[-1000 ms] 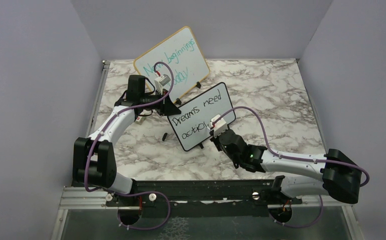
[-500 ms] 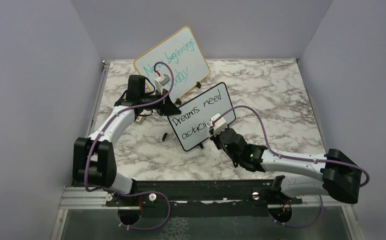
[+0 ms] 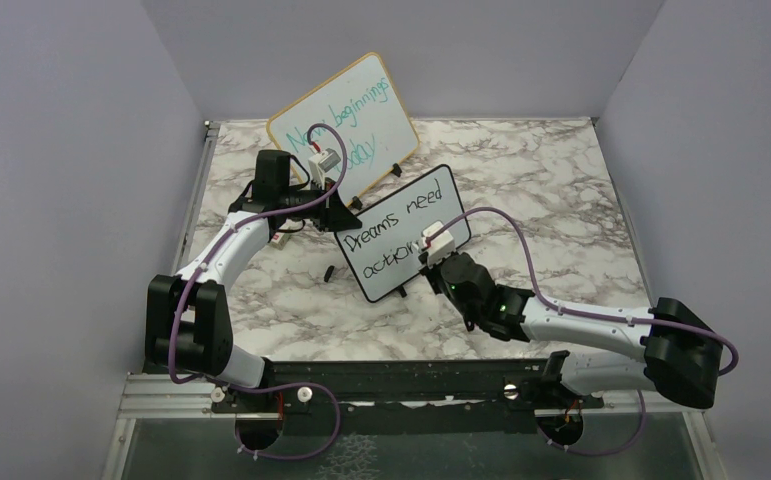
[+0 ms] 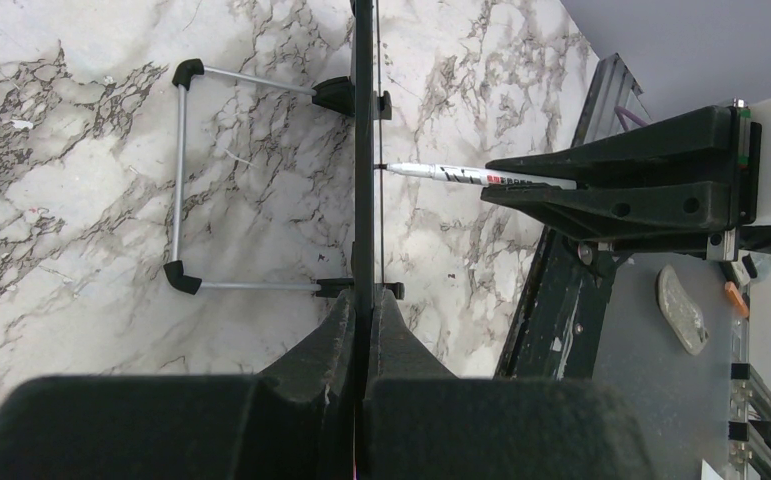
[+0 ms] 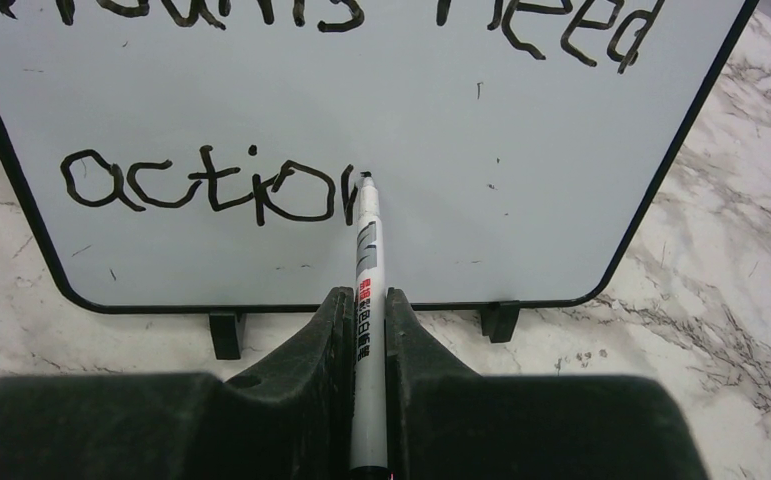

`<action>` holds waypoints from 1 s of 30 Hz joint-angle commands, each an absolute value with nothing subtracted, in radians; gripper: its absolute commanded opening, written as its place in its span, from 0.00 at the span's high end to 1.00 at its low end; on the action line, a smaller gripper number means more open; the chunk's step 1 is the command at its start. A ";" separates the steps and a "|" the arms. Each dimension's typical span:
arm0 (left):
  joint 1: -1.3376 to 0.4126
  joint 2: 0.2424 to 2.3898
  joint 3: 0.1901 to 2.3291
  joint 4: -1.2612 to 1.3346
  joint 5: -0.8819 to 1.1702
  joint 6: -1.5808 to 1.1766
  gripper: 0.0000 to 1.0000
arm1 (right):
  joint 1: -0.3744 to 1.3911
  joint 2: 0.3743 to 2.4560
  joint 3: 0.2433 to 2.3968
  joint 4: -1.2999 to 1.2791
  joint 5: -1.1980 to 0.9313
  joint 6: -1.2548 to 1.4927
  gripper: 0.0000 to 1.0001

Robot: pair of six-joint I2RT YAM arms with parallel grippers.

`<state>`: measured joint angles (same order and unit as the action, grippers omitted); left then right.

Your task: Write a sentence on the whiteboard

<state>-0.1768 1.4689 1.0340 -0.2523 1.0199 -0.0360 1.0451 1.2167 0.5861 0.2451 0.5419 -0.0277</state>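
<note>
Just ahead of right end effector (image 5: 367, 300) — whiteboard (image 5: 481, 230), marker (image 5: 366, 265) tip touching

Your left arm (image 3: 223, 250) runs from the near-left corner toward the centre, elbow bent. The left gripper (image 4: 364, 300) is clamped on the edge of the whiteboard (image 4: 363, 150). Your right arm (image 3: 581, 325) stretches low from the near-right corner toward the centre, and the right gripper (image 5: 366, 300) pinches the marker (image 5: 367, 245) between closed fingers.
</note>
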 commanded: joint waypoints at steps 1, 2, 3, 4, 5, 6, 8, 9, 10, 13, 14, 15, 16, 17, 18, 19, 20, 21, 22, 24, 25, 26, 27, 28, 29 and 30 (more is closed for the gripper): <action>-0.181 1.491 1.034 -0.307 1.014 -0.011 1.00 | 1.033 1.221 0.618 0.271 0.573 -0.029 1.00; -0.181 1.491 1.034 -0.308 1.014 -0.011 1.00 | 1.030 1.221 0.618 0.267 0.575 -0.026 1.00; -0.181 1.491 1.034 -0.308 1.014 -0.011 1.00 | 1.028 1.221 0.618 0.263 0.575 -0.025 1.00; -0.181 1.491 1.034 -0.308 1.014 -0.011 1.00 | 1.026 1.220 0.616 0.261 0.574 -0.023 1.00; -0.181 1.492 1.034 -0.308 1.014 -0.011 1.00 | 1.025 1.220 0.613 0.260 0.573 -0.021 1.00; -0.181 1.492 1.034 -0.308 1.014 -0.010 1.00 | 1.024 1.219 0.611 0.259 0.570 -0.020 1.00; -0.181 1.493 1.034 -0.308 1.014 -0.010 1.00 | 1.023 1.211 0.606 0.261 0.551 -0.022 1.00; -0.181 1.494 1.035 -0.308 1.014 -0.010 1.00 | 1.024 1.206 0.603 0.263 0.541 -0.021 1.00; -0.181 1.494 1.035 -0.308 1.014 -0.010 1.00 | 1.023 1.203 0.602 0.263 0.531 -0.023 1.00; -0.181 1.495 1.035 -0.308 1.014 -0.010 1.00 | 1.024 1.193 0.599 0.254 0.499 -0.032 1.00; -0.181 1.497 1.035 -0.308 1.014 -0.010 1.00 | 1.024 1.190 0.595 0.250 0.487 -0.035 1.00; -0.181 1.496 1.035 -0.308 1.015 -0.010 1.00 | 1.024 1.188 0.593 0.245 0.481 -0.033 1.00; -0.181 1.496 1.035 -0.308 1.013 -0.009 1.00 | 1.023 1.186 0.592 0.238 0.476 -0.032 1.00; -0.181 1.496 1.035 -0.308 1.013 -0.010 1.00 | 1.024 1.186 0.590 0.233 0.472 -0.030 1.00; -0.181 1.496 1.036 -0.308 1.012 -0.009 1.00 | 1.024 1.186 0.589 0.228 0.469 -0.029 1.00; -0.181 1.496 1.037 -0.308 1.012 -0.009 1.00 | 1.025 1.187 0.589 0.224 0.468 -0.029 1.00; -0.181 1.496 1.037 -0.308 1.013 -0.009 1.00 | 1.024 1.189 0.588 0.219 0.468 -0.026 1.00; -0.181 1.496 1.037 -0.308 1.014 -0.009 1.00 | 1.024 1.190 0.590 0.215 0.468 -0.025 1.00; -0.181 1.497 1.037 -0.308 1.014 -0.010 1.00 | 1.023 1.192 0.590 0.211 0.468 -0.025 1.00; -0.181 1.496 1.037 -0.308 1.014 -0.009 1.00 | 1.025 1.198 0.589 0.206 0.469 -0.022 1.00; -0.181 1.496 1.037 -0.308 1.014 -0.009 1.00 | 1.024 1.201 0.588 0.204 0.472 -0.022 1.00; -0.181 1.496 1.037 -0.308 1.014 -0.009 1.00 | 1.024 1.202 0.589 0.200 0.474 -0.021 1.00; -0.181 1.496 1.037 -0.308 1.014 -0.009 1.00 | 1.025 1.204 0.587 0.200 0.472 -0.019 1.00; -0.181 1.496 1.037 -0.308 1.014 -0.009 1.00 | 1.024 1.206 0.586 0.199 0.471 -0.019 1.00; -0.181 1.496 1.036 -0.308 1.014 -0.009 1.00 | 1.024 1.207 0.585 0.199 0.472 -0.018 1.00; -0.181 1.496 1.036 -0.308 1.014 -0.009 1.00 | 1.024 1.207 0.585 0.199 0.472 -0.017 1.00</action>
<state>-0.1768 1.4704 1.0359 -0.2554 1.0206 -0.0360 1.0317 1.2034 0.5861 0.2195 0.4877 -0.0269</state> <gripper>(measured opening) 0.024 0.167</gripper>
